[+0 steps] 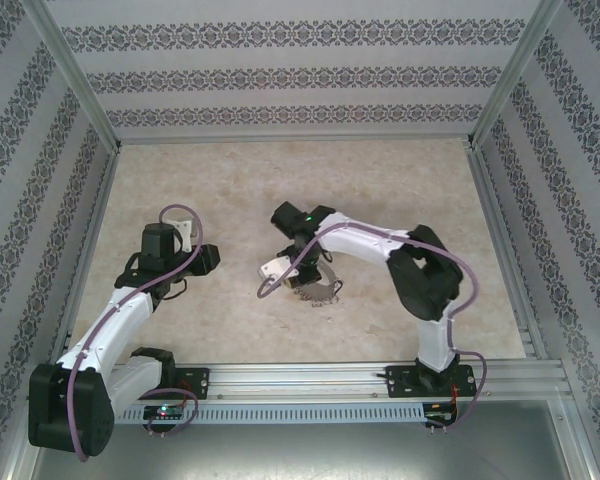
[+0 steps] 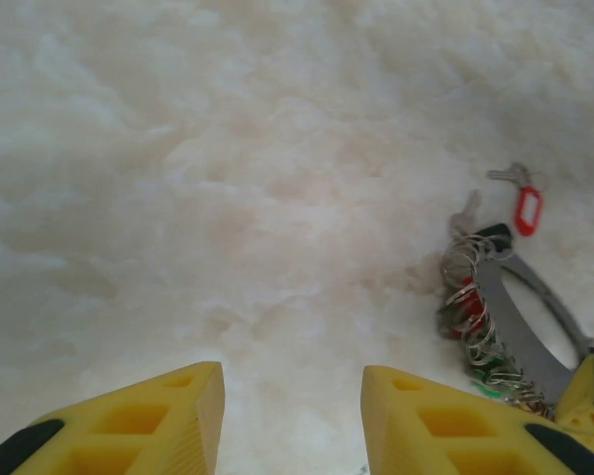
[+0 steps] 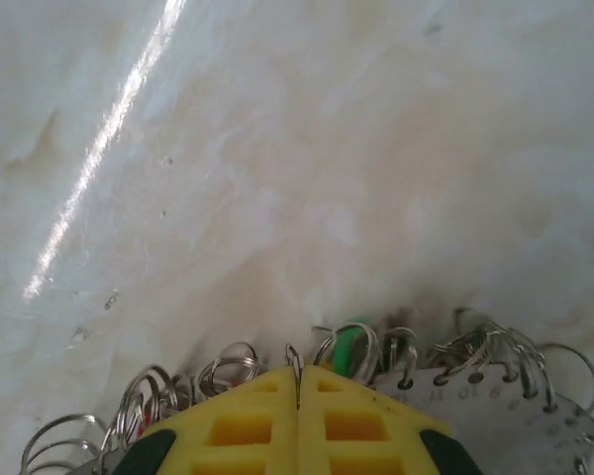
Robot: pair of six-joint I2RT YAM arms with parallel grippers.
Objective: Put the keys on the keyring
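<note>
The keyring (image 1: 320,293) lies flat on the table (image 1: 400,190) near the middle. The right gripper (image 3: 297,384) stands over its edge with fingers pressed together, a thin wire loop poking up at their seam, probably to pin or pinch the ring so it cannot slide. The left gripper (image 2: 292,396) is in motion off to the left, fingers apart and empty, aimed at the ring, likely kept free to fetch the red-tagged key (image 2: 528,210) lying loose just beside it

Keyring (image 3: 515,416) part hidden behind R gripper (image 3: 298,384)
</note>
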